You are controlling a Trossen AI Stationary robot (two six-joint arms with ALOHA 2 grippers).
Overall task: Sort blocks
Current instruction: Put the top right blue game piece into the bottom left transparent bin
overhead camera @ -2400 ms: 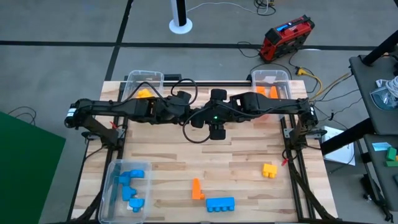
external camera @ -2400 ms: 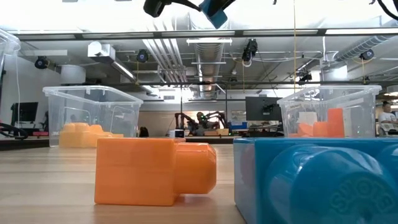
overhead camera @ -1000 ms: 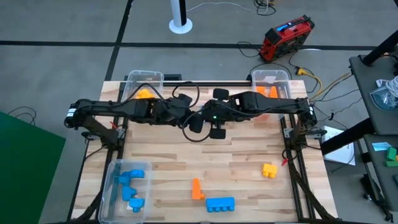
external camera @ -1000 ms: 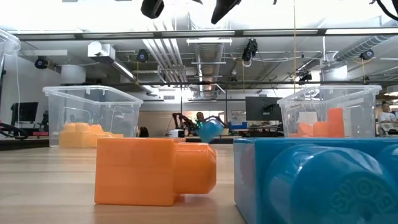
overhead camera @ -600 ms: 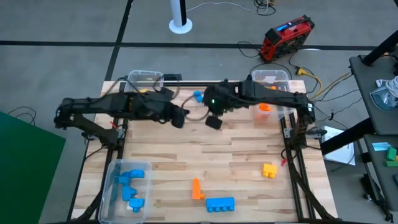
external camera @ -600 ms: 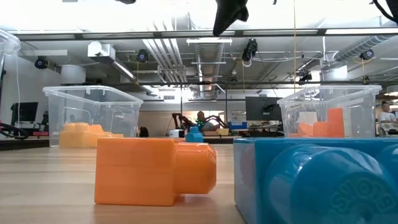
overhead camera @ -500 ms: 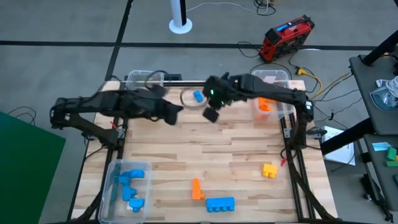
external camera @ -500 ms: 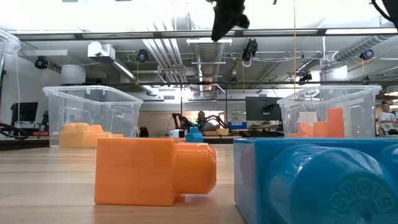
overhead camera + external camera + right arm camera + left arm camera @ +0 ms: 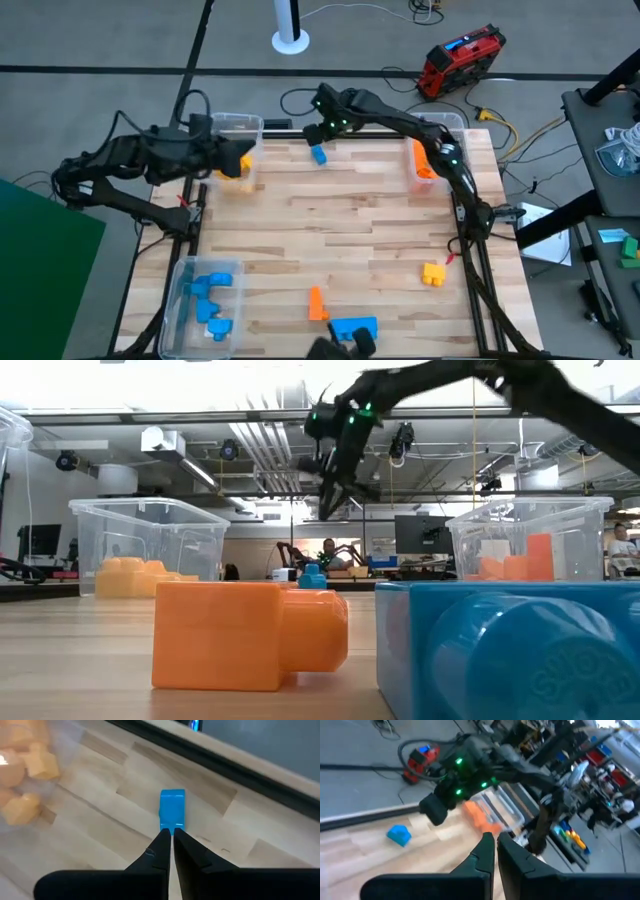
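A wooden slat table [image 9: 330,230] stands on a grey floor, with a red device [image 9: 458,60] lying on the floor beyond its far right corner. In the low view an open workroom with ceiling pipes spreads out behind the table.

Three clear bins sit on the table. The far left bin [image 9: 232,125] holds yellow blocks [image 9: 130,576]. The far right bin [image 9: 440,122] holds orange blocks [image 9: 424,165]. The near left bin [image 9: 186,272] holds blue blocks [image 9: 210,300].

Loose blocks lie on the bare wood. A small blue block [image 9: 318,154] rests near the far edge, between the two far bins. An orange block [image 9: 317,304] and a long blue block [image 9: 352,328] lie just beside each other near the near edge, and they fill the foreground of the low view. A yellow block [image 9: 433,272] sits to the right, apart from them.

The right gripper [image 9: 313,132] hangs over the far edge just beyond the small blue block and above it, not touching it. In the right wrist view its fingers [image 9: 159,851] are pressed almost together with nothing between them, and the small blue block shows just past their tips.

The left gripper [image 9: 238,160] hovers at the far left bin. In its wrist view the fingers [image 9: 485,851] show only a narrow gap and hold nothing.
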